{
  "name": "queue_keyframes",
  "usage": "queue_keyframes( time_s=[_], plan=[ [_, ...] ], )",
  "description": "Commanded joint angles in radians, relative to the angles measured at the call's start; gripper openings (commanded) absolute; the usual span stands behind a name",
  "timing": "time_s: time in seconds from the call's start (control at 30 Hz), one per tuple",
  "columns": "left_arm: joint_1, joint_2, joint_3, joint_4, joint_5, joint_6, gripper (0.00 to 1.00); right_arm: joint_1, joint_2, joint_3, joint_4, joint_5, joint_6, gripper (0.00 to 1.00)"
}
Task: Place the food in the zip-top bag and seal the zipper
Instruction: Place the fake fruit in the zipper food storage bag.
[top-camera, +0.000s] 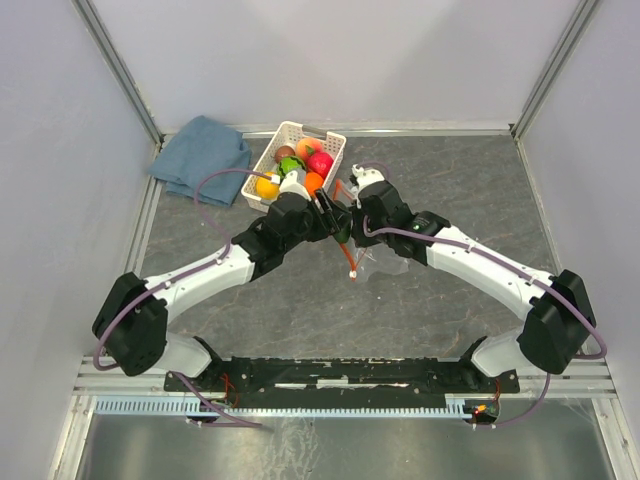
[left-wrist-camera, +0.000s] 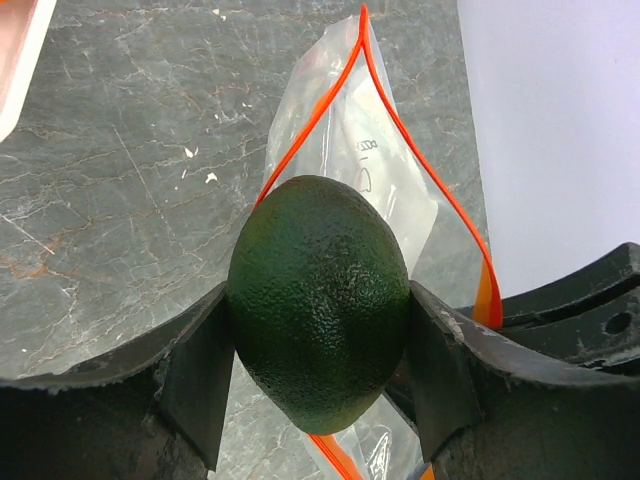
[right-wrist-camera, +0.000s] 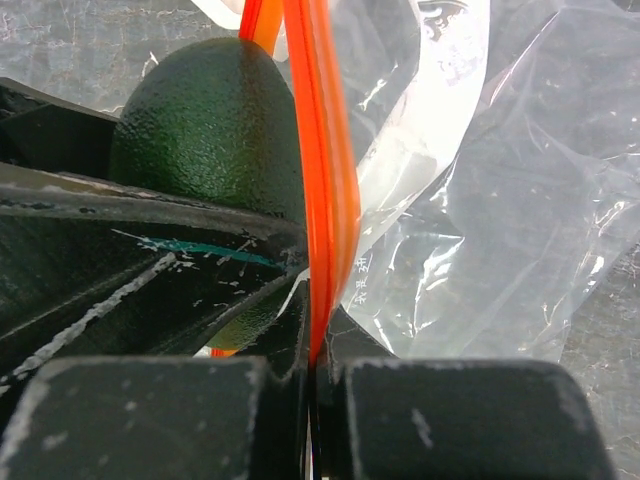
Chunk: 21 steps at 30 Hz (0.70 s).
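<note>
left wrist view: left gripper grips a dark green fruit by both flanks. the fruit is egg-shaped with a pebbled, matte skin. it sits at the mouth of the zip-top bag. the zipper, a thin glossy orange-red strip, bows open into a pointed loop framing the fruit. cannot tell whether the fruit has passed the rim. bag film is clear and crinkled, and a white label shows through it.

right wrist view: right gripper is closed tight, pinching one run of the zipper between flat black fingers. the bag billows to the right of the strip and the fruit bulges to the left.

top external view: both grippers meet mid-table, whose surface is grey and marbled. just behind them is a white slotted basket holding the other food, small, smooth and rounded. a blue folded cloth, soft and rumpled, lies left of the basket.
</note>
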<state>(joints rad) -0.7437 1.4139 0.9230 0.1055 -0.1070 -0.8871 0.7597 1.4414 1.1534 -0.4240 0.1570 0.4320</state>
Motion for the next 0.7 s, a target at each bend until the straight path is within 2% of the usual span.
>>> queue_keyframes(
  time_s=[0.0, 0.23, 0.5, 0.67],
  plan=[
    [-0.005, -0.071, 0.041, 0.011, -0.059, -0.021, 0.30, 0.012, -0.003, 0.009, 0.040, -0.005, 0.009, 0.02],
    [-0.005, -0.092, 0.031, 0.013, -0.089, -0.057, 0.30, 0.016, -0.014, 0.006, 0.051, -0.017, 0.011, 0.02],
    [-0.005, -0.028, 0.018, 0.022, -0.086, -0.053, 0.31, 0.021, -0.012, 0.011, 0.054, -0.024, 0.008, 0.02],
    [-0.006, 0.021, 0.050, -0.087, -0.182, 0.018, 0.31, 0.021, -0.028, 0.021, 0.042, -0.010, -0.005, 0.02]
  ],
)
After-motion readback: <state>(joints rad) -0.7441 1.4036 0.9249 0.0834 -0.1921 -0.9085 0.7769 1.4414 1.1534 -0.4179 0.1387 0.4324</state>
